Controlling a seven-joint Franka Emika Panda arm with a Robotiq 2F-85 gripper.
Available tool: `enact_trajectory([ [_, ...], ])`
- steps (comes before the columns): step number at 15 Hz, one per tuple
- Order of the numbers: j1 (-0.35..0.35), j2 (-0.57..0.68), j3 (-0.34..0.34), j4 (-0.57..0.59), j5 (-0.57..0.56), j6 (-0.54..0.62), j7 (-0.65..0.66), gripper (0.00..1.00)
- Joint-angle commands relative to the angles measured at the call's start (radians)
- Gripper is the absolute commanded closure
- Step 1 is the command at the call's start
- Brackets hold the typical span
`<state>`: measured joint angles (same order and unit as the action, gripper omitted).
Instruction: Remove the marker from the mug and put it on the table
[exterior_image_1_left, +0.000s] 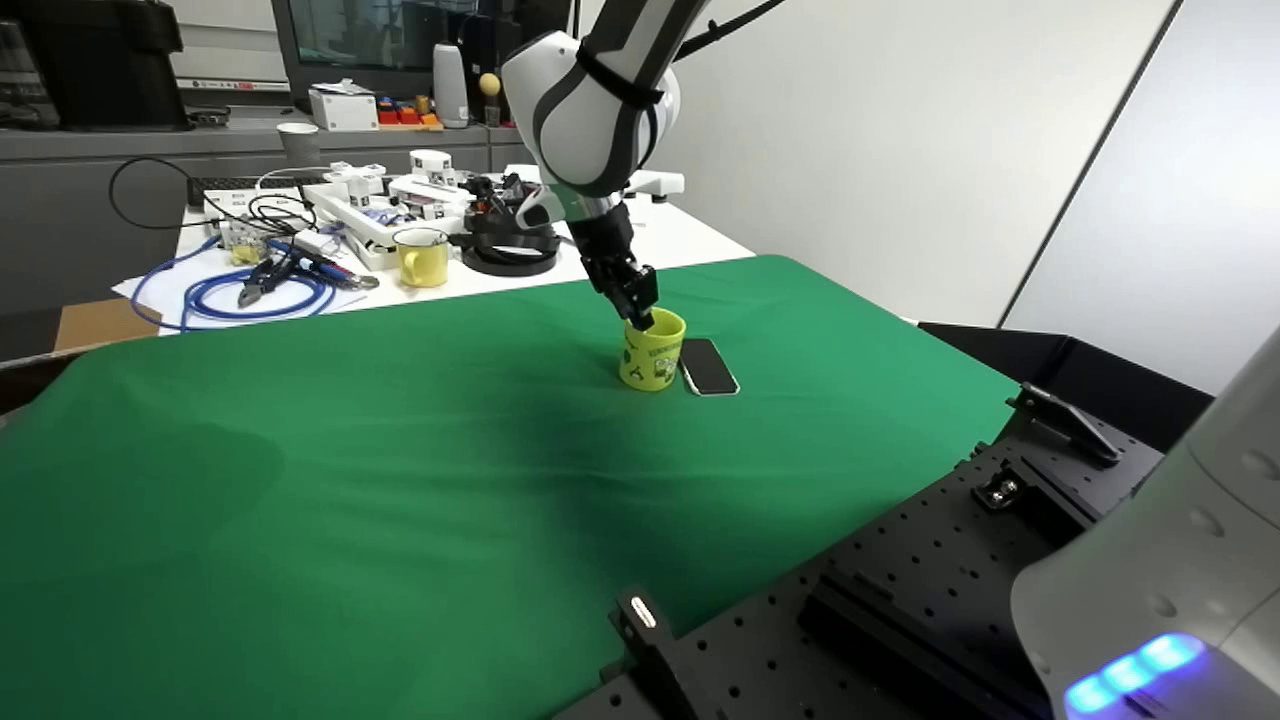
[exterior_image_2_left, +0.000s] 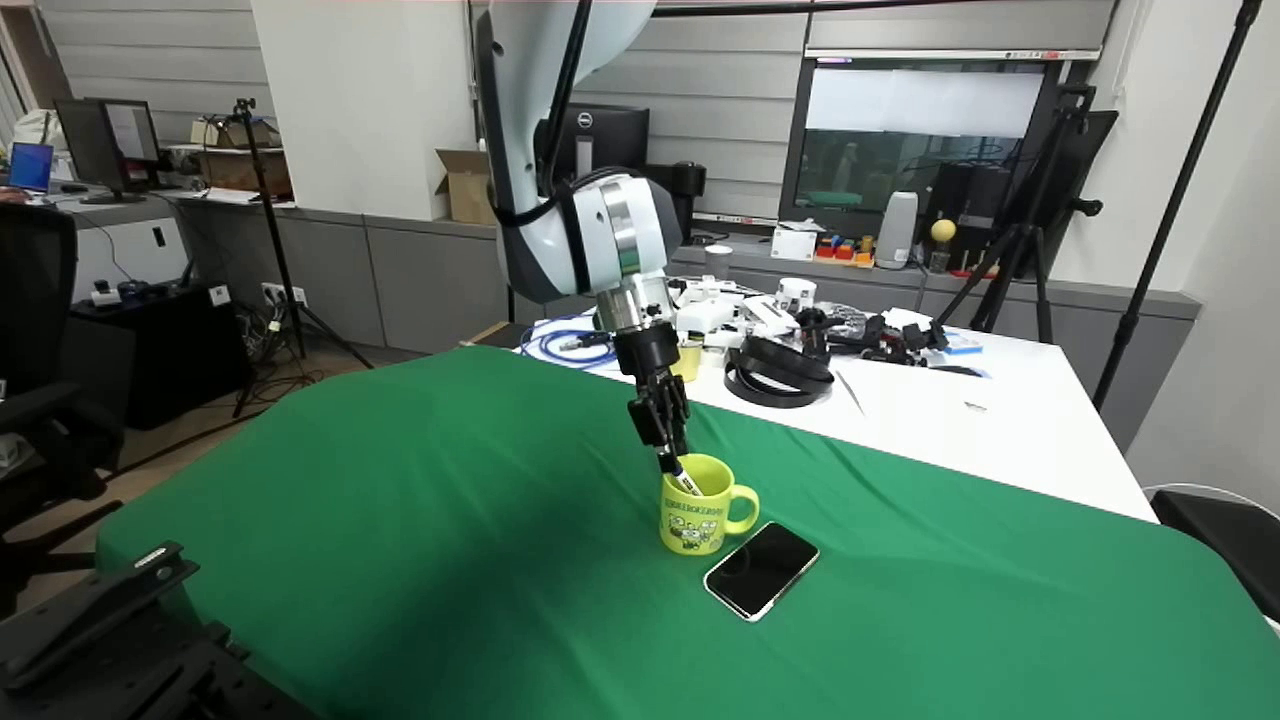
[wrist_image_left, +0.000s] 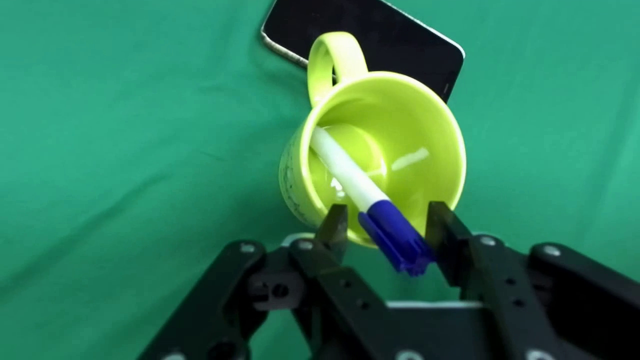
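Observation:
The yellow-green mug (exterior_image_1_left: 650, 364) (exterior_image_2_left: 690, 520) (wrist_image_left: 425, 120) stands upright on the green-covered table (exterior_image_1_left: 400, 450) (exterior_image_2_left: 450, 480) (wrist_image_left: 125, 125). The marker (wrist_image_left: 350, 172) leans inside the mug. Its white barrel points into the mug, and its blue capped end sticks out over the rim. The marker also shows at the mug's mouth in an exterior view (exterior_image_2_left: 690, 484). My gripper (wrist_image_left: 390, 210) (exterior_image_2_left: 676, 462) (exterior_image_1_left: 640, 320) is open at the mug's rim. The cap lies between its fingers, close to or touching the right finger, with a gap to the left finger.
A dark phone (exterior_image_1_left: 709, 368) (exterior_image_2_left: 763, 570) (wrist_image_left: 400, 45) lies flat beside the mug, near its handle. A white table (exterior_image_2_left: 1000, 430) behind holds cables, tools and another yellow mug (exterior_image_1_left: 424, 262). A black perforated base plate (exterior_image_1_left: 900, 600) borders the green cloth.

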<state>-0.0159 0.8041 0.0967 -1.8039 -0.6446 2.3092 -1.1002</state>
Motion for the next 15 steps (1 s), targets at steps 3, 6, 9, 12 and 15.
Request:
enact_trajectory([
  [3, 0.029, -0.007, -0.017, 0.005, 0.038, -0.036, -0.006, 0.99],
  [6, 0.036, -0.004, -0.02, 0.038, 0.076, -0.089, 0.002, 0.94],
  [9, 0.046, -0.009, -0.024, 0.095, 0.124, -0.167, 0.0, 0.94],
  [12, 0.06, -0.024, -0.033, 0.155, 0.147, -0.244, 0.004, 0.94],
  [15, 0.077, -0.048, -0.035, 0.203, 0.15, -0.31, 0.011, 0.94],
])
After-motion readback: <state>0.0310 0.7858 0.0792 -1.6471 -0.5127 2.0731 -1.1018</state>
